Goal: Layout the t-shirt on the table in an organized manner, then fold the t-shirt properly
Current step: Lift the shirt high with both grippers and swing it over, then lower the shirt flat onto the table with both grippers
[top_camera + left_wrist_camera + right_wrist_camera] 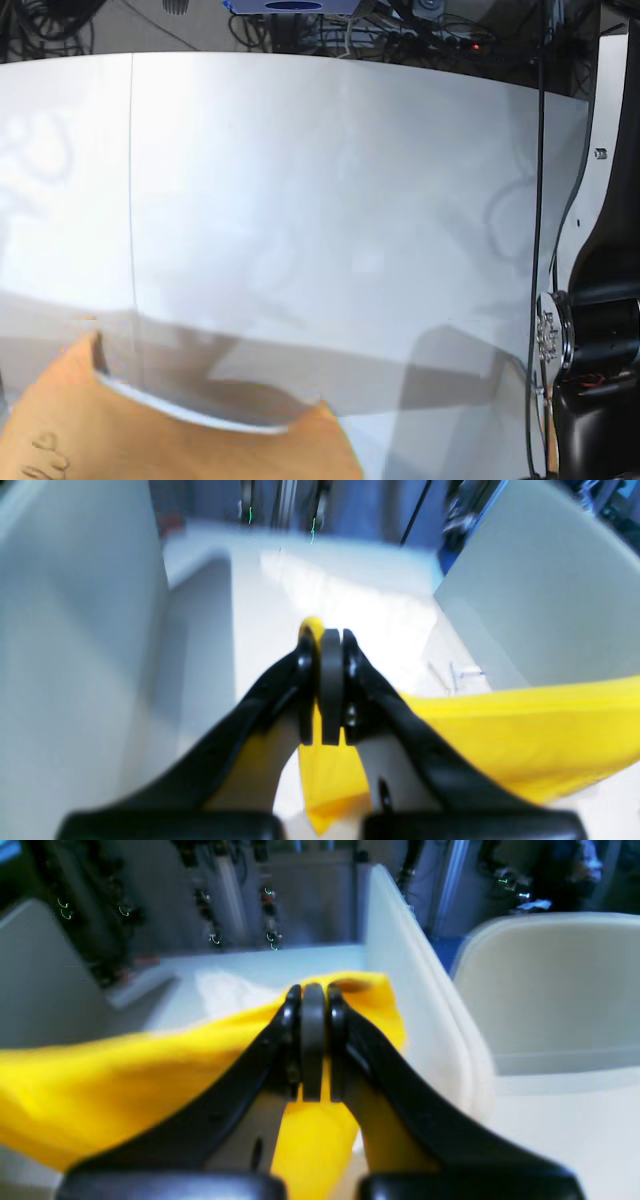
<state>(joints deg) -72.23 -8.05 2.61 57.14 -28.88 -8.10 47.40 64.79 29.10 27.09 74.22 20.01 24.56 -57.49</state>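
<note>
Clearly both the left gripper (pixel 330 690) and right gripper (pixel 314 1045) pinch the t-shirt (pixel 150 435) (held aloft); thin holds could slip, crumpling it onto the table (pixel 340 200).

The left hand (pixel 331 680) is glossy black: two curved arms sweep up from a broad black base and narrow toward the tips. Between the tips sits a flat grey pad with square ends, flanked by thin black plates. A small silvery screw shows just below the pad on one side, and a dark slot sits lower in the pale inner face. The right hand (pixel 313 1040) has the same build: black arms, grey middle pad, pale inner faces. In the base view, the left arm (pixel 600 360) shows a black casing, a ring of silvery screws, a white panel and a thin black cable.
</note>
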